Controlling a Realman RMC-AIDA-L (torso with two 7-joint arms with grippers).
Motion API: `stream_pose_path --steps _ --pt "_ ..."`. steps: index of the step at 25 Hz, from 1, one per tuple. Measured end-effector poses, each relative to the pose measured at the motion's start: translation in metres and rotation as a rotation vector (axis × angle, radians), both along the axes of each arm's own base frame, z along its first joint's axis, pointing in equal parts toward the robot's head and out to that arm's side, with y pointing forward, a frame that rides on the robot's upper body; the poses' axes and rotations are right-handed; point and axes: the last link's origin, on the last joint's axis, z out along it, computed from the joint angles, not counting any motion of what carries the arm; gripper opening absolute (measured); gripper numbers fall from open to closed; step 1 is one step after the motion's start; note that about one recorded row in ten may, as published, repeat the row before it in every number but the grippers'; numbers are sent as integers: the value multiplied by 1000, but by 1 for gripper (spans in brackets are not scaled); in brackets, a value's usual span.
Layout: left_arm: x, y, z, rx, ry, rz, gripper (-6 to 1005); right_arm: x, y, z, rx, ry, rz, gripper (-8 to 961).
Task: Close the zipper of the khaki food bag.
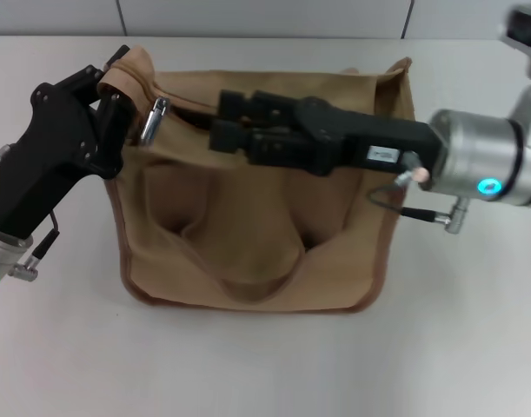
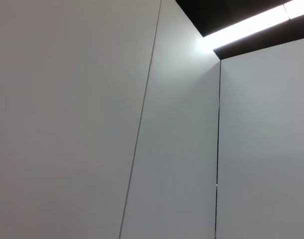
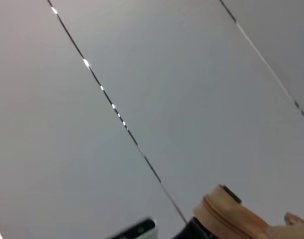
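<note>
Black end effectors [image 1: 223,122] over slumped khaki food bag [image 1: 248,261]

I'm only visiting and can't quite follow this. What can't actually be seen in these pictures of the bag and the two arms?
- Zipper line: in the head view the right gripper covers part of it along the khaki food bag; only the silver pull tab and a short stretch of the line show.
- Left gripper: at the bag's corner flap, its fingers partly hidden behind the cloth.
- Left wrist view: it shows only wall panels, not the bag.
</note>
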Motion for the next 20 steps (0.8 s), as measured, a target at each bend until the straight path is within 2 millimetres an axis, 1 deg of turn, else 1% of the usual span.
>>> stream_pose_path --steps 1,6,10,20 --pt "0 0 0 -5 -5 -2 17 0 0 0 0 0 0 819" --pt "4 2 -2 -34 3 -25 17 -14 7 -10 -86 -85 -12 819" --pt "5 2 -2 -38 4 -33 16 -19 9 -17 -116 -129 -9 819" --pt "11 6 -3 -43 5 -53 16 -25 10 -17 -118 -132 2 819"
